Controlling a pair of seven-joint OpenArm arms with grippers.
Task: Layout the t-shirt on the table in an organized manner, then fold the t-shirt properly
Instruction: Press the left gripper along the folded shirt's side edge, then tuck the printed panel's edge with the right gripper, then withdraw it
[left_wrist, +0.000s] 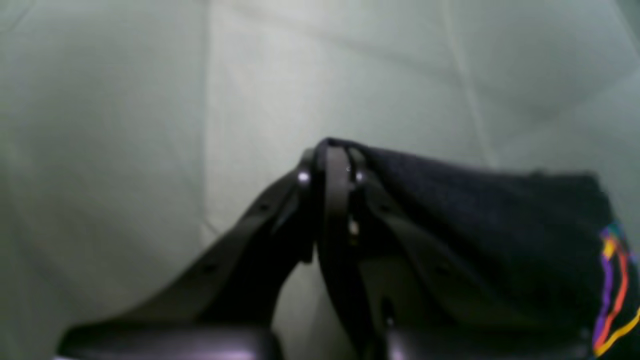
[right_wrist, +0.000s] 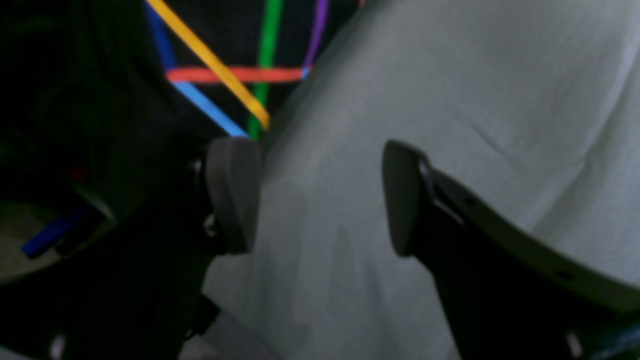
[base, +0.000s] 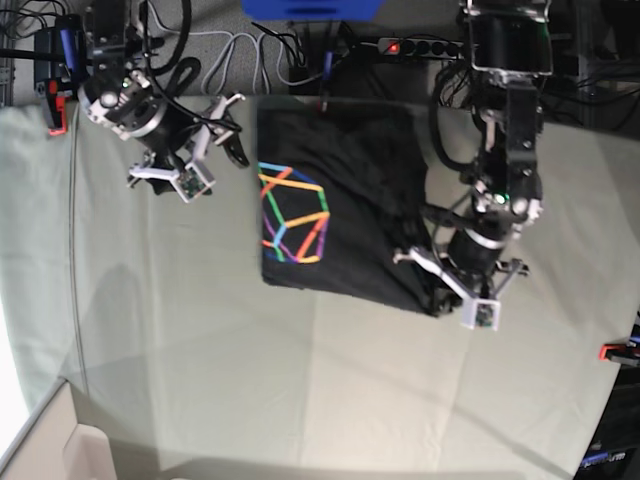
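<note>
**Left tool clamped on shirt corner; right tool idle and open**

Left wrist view: The left tool (left_wrist: 332, 165) has its jaws pressed together on a raised fold of the t-shirt (left_wrist: 480, 225). Dark fabric drapes away to the right of the pinch, with a sliver of the coloured print at the frame's edge. The pale counter (left_wrist: 150, 125) lies beneath. The hold on an edge is just starting to loosen.

Right wrist view: The right tool (right_wrist: 320, 195) stands with jaws wide apart and nothing between them, only bare counter cloth. One pad sits just beside the shirt's printed edge, probably positioned for a grasp there.

Base view: The t-shirt (base: 350, 170) lies on the counter (base: 200, 350) between the arms, print up, roughly squared but bunched at its near right corner, where the left tool (base: 440, 285) holds it. The right tool (base: 225, 125) hovers near the shirt's far left corner. Layout appears largely done; folding is yet to begin.
</note>
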